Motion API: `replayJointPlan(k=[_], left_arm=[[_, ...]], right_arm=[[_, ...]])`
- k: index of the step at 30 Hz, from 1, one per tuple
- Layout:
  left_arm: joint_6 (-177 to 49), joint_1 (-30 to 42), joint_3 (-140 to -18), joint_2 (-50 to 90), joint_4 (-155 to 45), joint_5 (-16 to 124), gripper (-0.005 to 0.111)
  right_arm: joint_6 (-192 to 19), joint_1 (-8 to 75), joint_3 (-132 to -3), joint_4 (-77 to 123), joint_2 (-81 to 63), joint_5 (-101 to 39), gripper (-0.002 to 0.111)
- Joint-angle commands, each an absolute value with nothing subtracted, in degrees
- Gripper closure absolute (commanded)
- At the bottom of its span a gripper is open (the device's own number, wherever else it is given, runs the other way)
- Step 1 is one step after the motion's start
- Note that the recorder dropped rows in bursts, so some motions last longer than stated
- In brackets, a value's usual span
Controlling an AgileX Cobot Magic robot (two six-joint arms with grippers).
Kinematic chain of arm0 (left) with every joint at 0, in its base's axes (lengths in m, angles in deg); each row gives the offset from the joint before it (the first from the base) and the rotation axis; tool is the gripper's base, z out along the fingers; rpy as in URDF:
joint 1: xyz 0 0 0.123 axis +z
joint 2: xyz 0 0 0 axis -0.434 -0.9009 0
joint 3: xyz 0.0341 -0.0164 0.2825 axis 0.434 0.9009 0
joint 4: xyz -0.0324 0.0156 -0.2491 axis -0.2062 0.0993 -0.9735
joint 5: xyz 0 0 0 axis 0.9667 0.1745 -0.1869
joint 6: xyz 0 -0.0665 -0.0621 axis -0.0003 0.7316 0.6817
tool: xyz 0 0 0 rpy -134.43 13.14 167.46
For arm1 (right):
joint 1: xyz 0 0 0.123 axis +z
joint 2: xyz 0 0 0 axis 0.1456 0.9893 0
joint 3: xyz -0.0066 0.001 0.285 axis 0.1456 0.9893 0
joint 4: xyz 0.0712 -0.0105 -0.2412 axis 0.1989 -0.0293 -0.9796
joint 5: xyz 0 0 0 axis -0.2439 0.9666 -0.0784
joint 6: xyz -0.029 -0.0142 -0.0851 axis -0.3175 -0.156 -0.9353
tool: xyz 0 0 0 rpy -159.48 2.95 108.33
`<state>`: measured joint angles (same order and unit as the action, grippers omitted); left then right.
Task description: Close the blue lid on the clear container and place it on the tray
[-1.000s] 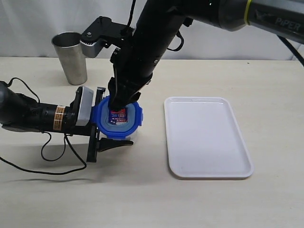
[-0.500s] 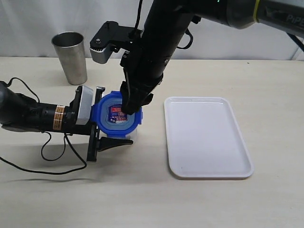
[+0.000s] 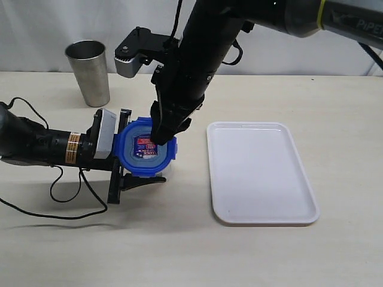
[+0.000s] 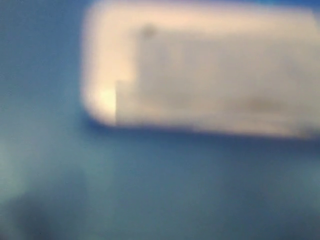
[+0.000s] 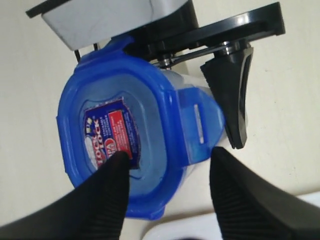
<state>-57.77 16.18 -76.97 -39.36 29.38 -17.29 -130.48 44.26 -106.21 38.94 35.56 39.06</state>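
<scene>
Rounded-square blue plastic lid [image 3: 134, 156] sits on tall clear plastic container [image 5: 186, 81], left of middle of worktop [image 3: 179, 251]. Left gripper [image 3: 143, 148] squeezes container's sides. Right gripper [image 5: 169, 156] half open, one finger on lid. Flat white plastic tray [image 3: 263, 216] near, not touching.

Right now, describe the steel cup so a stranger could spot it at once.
On the beige table, look to the far left side, near the white backdrop. The cup stands upright there, alone. It is the only bare metal thing; the lid is blue plastic, the tray flat white.
</scene>
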Motion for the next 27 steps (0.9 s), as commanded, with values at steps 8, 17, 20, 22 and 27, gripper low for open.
replayJointPlan(k=[8, 17, 20, 22, 27], left_arm=[[-55.37, 15.72, -76.86, -39.37, 28.93, -16.18, 0.107], [-55.37, 15.72, -76.86, -39.37, 28.72, -16.18, 0.107], [-55.37, 15.72, -76.86, -39.37, 28.72, -16.18, 0.107], [-55.37, 15.72, -76.86, -39.37, 28.72, -16.18, 0.107], [-55.37, 15.72, -76.86, -39.37, 28.72, -16.18, 0.107]], right_arm=[[-131.75, 44.48, -103.16, 36.89, 39.27, 39.02, 0.070], [-134.54, 44.48, -103.16, 31.60, 35.45, 35.17, 0.068], [-134.82, 44.48, -103.16, 31.76, 34.16, 34.89, 0.061], [-134.82, 44.48, -103.16, 32.16, 33.89, 34.62, 0.058], [-135.87, 44.48, -103.16, 34.30, 33.80, 31.47, 0.058]])
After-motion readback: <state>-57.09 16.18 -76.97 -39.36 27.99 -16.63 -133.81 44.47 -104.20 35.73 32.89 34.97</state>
